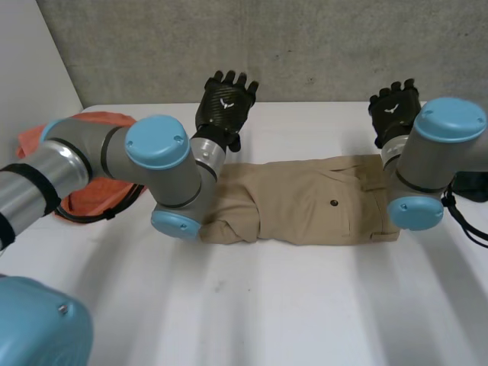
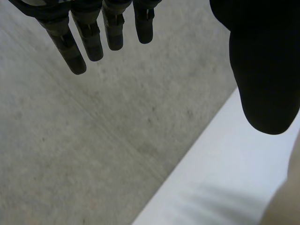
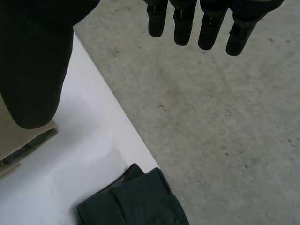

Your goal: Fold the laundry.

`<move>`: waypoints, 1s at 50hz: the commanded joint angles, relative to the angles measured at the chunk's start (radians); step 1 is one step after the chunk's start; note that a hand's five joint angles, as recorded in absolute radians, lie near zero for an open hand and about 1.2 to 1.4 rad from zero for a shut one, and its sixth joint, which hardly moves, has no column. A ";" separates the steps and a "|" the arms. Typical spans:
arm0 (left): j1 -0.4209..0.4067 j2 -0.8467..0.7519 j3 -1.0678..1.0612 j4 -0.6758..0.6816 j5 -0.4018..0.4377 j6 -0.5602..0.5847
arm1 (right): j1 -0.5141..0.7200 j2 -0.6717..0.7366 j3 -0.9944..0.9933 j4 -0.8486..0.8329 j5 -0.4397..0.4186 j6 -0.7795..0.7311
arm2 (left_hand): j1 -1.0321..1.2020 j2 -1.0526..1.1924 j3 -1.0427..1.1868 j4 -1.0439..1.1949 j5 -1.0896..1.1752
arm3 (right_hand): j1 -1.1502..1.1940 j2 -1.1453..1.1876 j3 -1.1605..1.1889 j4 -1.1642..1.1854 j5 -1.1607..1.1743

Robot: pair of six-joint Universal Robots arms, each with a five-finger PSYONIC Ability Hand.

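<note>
Khaki trousers (image 1: 305,202) lie folded in a flat band across the middle of the white table (image 1: 252,305), one pocket button showing. My left hand (image 1: 223,103) is raised above the table behind the trousers' left end, fingers (image 2: 75,51) straight and spread, holding nothing. My right hand (image 1: 394,107) is raised behind the trousers' right end, its fingers (image 3: 183,28) straight too and empty. An edge of the khaki cloth (image 3: 14,140) shows beside the right thumb.
An orange garment (image 1: 91,164) lies heaped at the table's left edge under my left arm. A dark garment (image 3: 136,201) lies at the table's far right edge, also dark garment (image 1: 473,185). A grey concrete wall (image 1: 305,46) rises behind the table.
</note>
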 commanded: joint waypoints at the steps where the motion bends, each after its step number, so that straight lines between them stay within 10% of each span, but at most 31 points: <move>1: -0.011 0.260 -0.295 0.022 0.005 -0.003 | -0.011 -0.346 0.310 0.118 -0.070 0.118 | -0.012 -0.035 -0.042 -0.030 -0.048 | -0.047 -0.040 -0.038 -0.044 -0.047; 15: -0.019 0.419 -0.629 0.062 0.014 -0.004 | -0.103 -0.395 0.619 0.227 -0.328 0.320 | -0.012 -0.035 -0.042 -0.030 -0.048 | 0.066 0.073 0.075 0.069 0.066; 21: -0.023 0.416 -0.641 0.065 0.012 -0.018 | -0.111 -0.259 0.604 0.086 -0.323 0.309 | -0.012 -0.035 -0.042 -0.030 -0.048 | 0.230 0.237 0.239 0.233 0.230; 25: -0.025 0.419 -0.647 0.064 0.011 -0.039 | -0.123 -0.222 0.577 0.034 -0.313 0.279 | -0.012 -0.035 -0.042 -0.030 -0.048 | 1.172 1.179 1.182 1.176 1.172; 40: -0.016 0.526 -0.744 0.067 0.012 -0.049 | -0.183 -0.394 0.628 -0.012 -0.171 -0.172 | -0.012 -0.035 -0.042 -0.030 -0.048 | 1.174 1.181 1.184 1.178 1.175; 50: -0.003 0.551 -0.787 0.067 0.009 -0.050 | 0.205 -0.360 0.634 -0.251 -0.524 -0.240 | -0.012 -0.035 -0.042 -0.030 -0.048 | 1.174 1.181 1.184 1.178 1.175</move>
